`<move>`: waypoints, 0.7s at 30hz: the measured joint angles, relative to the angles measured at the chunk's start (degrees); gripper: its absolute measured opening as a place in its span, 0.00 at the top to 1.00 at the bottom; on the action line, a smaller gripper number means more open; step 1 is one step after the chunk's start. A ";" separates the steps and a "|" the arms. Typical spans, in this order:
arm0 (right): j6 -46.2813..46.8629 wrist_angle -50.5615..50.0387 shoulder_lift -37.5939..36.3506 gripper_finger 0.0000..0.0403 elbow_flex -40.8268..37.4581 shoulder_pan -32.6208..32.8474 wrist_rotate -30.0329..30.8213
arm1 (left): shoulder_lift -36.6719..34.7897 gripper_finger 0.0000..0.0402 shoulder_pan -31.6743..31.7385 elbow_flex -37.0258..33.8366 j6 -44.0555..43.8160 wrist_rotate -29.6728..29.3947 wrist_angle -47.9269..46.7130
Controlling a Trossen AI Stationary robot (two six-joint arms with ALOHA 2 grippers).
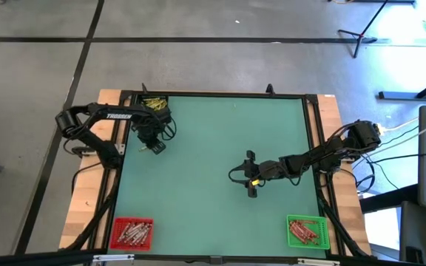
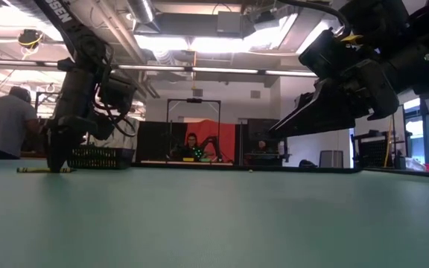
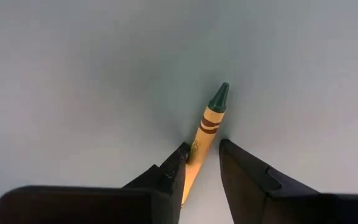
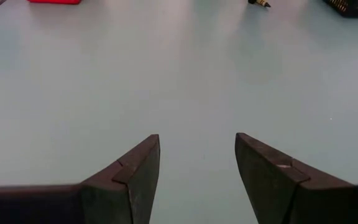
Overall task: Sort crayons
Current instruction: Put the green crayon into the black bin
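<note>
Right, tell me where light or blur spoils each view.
Low view: ceiling lights glare, both arms read as dark silhouettes, near mat blurred. Left wrist view: crayon sharp, left gripper around it, soft shadow. Right wrist view: even light, right gripper open. High view: bright patch top right.
</note>
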 joint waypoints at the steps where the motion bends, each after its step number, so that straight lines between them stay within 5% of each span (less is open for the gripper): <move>1: 0.00 0.00 0.00 0.49 0.00 -0.01 0.00 | 0.04 0.79 -0.02 0.12 0.05 -0.03 0.00; 11: 0.00 -0.02 0.00 0.49 0.00 -0.01 -0.02 | 0.19 0.98 -0.34 0.91 1.11 -0.09 -0.23; 21: 0.00 -0.02 0.00 0.49 0.00 0.01 -0.02 | 0.46 0.97 -2.63 2.84 2.35 -1.39 -3.64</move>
